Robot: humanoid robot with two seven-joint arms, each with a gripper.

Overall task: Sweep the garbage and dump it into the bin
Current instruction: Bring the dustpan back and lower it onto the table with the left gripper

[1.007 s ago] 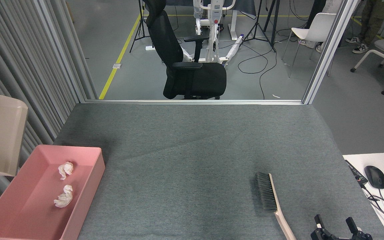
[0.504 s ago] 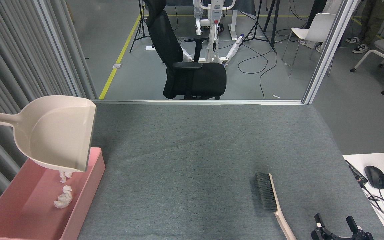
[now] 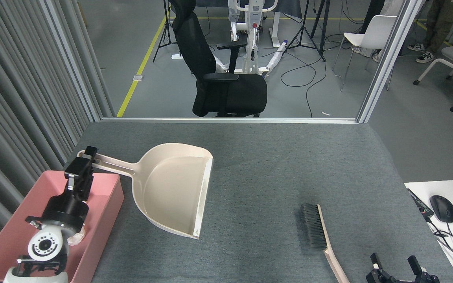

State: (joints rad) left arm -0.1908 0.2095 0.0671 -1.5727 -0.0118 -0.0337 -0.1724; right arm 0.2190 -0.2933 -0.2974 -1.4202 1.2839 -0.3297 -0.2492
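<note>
Left claw (image 3: 86,159): closed on the dustpan (image 3: 173,188) handle; pan blocks the way to its right; pink bin (image 3: 104,204) wall directly beneath. Felt table (image 3: 273,157) bare beyond the pan. Right claw (image 3: 395,264): brush (image 3: 321,232) just to its left, mouse (image 3: 442,208) and cable to its right; clear ahead.

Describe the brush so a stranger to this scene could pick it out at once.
Start at the grey felt table and look to its near right part. There the brush lies flat, dark bristles pointing left and its pale handle running off the bottom edge. Unlike the wide beige dustpan at the left, it is long, thin and bristled.
</note>
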